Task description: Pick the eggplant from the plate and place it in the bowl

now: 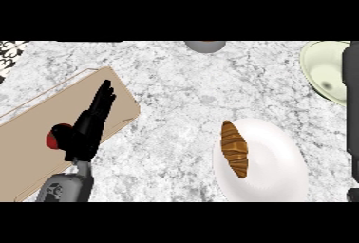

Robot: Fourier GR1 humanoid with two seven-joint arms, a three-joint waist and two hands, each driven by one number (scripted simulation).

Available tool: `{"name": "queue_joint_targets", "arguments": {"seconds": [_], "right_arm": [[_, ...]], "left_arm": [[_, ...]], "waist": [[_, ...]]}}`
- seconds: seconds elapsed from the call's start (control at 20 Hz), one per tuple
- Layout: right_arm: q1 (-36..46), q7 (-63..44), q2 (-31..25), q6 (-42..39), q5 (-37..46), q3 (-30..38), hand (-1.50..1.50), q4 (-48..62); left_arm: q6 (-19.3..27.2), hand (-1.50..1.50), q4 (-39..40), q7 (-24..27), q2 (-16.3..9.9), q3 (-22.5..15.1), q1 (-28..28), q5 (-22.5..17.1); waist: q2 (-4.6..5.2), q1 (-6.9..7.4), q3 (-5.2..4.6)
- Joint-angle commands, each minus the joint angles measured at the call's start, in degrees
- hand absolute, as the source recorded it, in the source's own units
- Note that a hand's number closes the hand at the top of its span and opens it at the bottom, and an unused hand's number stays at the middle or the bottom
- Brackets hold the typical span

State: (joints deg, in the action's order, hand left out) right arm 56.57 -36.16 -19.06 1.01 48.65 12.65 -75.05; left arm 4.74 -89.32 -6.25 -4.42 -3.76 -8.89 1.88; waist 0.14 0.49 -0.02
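A white plate (270, 161) lies at the lower right. On its left part rests a brown, ridged, elongated item (235, 149) that looks more like a croissant than an eggplant. A pale green bowl (324, 71) sits at the upper right, cut by the frame. My left hand (85, 130) is open with straight fingers over a tan cutting board (28, 152), far left of the plate. My right arm shows only as a dark strip along the right edge, with the right hand (351, 71) by the bowl's right side, its shape hidden.
A small red round item (54, 135) lies on the cutting board, partly under my left hand. A grey round object (205, 45) is cut off at the top edge. Speckled marble counter (182, 104) spreads between board and plate.
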Motion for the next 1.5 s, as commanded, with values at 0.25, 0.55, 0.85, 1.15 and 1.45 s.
{"name": "queue_joint_targets", "arguments": {"seconds": [0.25, 0.55, 0.85, 1.15, 1.45], "right_arm": [[-1.61, 7.8, -9.22, 1.07, 5.43, -0.12, 1.5, 15.14], [-1.94, 15.43, -14.0, 8.67, 5.48, 4.41, 1.5, 29.05], [-1.18, 22.63, -17.33, 15.06, 6.48, 6.36, 1.5, 42.78], [-2.81, 29.58, -17.97, 13.86, 2.15, 10.09, 1.5, 51.97], [-4.43, 38.32, -19.44, 7.27, -5.51, 16.11, -1.5, 56.72]], "left_arm": [[-2.2, 0.0, 0.89, 1.48, -1.26, 1.31, 0.13, -1.05], [-1.43, 0.0, 3.25, 2.31, -0.17, 2.07, -1.9, -1.01], [-0.06, 0.0, 1.67, -2.22, 0.73, 0.81, -3.82, 0.61], [-1.57, 0.0, 5.07, 5.11, 0.23, 1.13, -0.85, 0.78], [-0.91, 0.0, 3.83, 3.54, 1.59, 0.1, -0.92, 1.01]], "waist": [[0.08, 0.06, 0.01], [0.2, 0.22, 0.03], [0.46, 0.89, 0.08], [0.77, 1.17, 0.1], [0.62, 0.95, 0.15]]}}
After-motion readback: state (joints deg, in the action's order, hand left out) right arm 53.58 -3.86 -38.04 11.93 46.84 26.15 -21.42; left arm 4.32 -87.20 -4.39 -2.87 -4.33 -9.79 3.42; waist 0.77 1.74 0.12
